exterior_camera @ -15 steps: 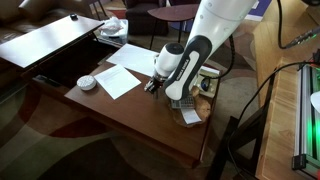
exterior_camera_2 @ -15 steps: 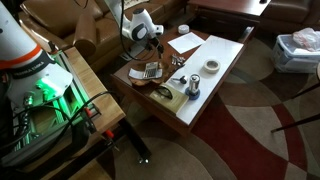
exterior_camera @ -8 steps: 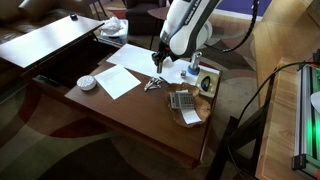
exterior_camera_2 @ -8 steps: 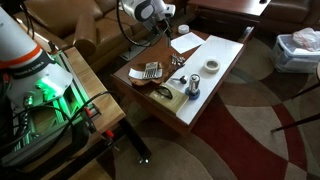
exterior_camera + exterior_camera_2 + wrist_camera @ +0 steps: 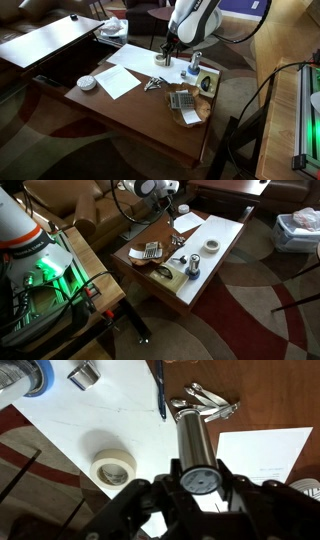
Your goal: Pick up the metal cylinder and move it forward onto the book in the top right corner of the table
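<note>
My gripper point(image 5: 200, 488) is shut on the metal cylinder point(image 5: 193, 440), holding it by one end so that it points away from the wrist camera. In an exterior view the gripper point(image 5: 166, 50) hangs over the far side of the brown table point(image 5: 130, 115), with the cylinder point(image 5: 162, 60) just below it above white sheets. It also shows high over the far table end in an exterior view point(image 5: 168, 190). I cannot pick out a book for certain. A white sheet point(image 5: 265, 455) lies beside the cylinder.
On the table are a tape roll point(image 5: 113, 468) point(image 5: 87, 82), a set of metal measuring spoons point(image 5: 205, 402) point(image 5: 153, 84), a pen point(image 5: 158, 390), a small metal cup point(image 5: 83, 372) point(image 5: 192, 270), a calculator point(image 5: 181, 100) and loose papers point(image 5: 120, 80).
The arm has lifted from the middle of the table and swung toward its far side with the cylinder in the gripper.
</note>
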Robot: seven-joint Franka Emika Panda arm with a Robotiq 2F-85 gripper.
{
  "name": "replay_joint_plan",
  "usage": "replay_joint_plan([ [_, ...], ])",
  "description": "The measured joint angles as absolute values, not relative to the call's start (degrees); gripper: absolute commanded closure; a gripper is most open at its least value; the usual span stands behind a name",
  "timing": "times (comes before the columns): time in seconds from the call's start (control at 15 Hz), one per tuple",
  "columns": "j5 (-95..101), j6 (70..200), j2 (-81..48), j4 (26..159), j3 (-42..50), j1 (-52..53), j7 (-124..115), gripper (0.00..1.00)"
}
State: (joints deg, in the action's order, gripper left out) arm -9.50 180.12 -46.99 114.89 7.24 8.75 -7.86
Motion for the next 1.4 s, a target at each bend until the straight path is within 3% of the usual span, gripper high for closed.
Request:
replay_joint_plan([
  [0.2, -9.51, 180.64, -47.28, 114.82, 8.65, 9.64, -8.2, 0.88],
  [0.73, -11.01, 178.22, -52.37, 117.75, 28.58, 17.49, -16.15, 0.88],
  [1.07, -10.04, 168.54, -50.6, 122.39, 27.3, 9.71, -15.28, 0.88],
  [1.13, -9.99, 166.82, -49.69, 122.97, 25.72, 7.34, -14.91, 0.63],
  [1.4, -10.0, 164.24, -46.8, 123.63, 20.56, -0.02, -13.65, 0.63],
])
